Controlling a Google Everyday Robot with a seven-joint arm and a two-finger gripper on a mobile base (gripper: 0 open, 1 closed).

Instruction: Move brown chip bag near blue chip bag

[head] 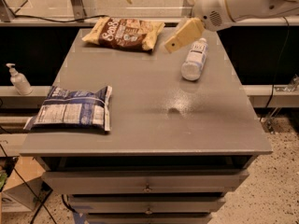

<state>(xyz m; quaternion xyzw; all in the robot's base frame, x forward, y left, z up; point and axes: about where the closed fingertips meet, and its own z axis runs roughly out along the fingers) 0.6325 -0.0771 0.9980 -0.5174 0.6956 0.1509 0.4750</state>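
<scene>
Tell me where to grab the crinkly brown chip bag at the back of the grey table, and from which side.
Probably best to take the brown chip bag at its pale end on the view's right, from above. It lies flat, long side across the table, and that end is nearest the gripper, which hangs just beside it.
</scene>
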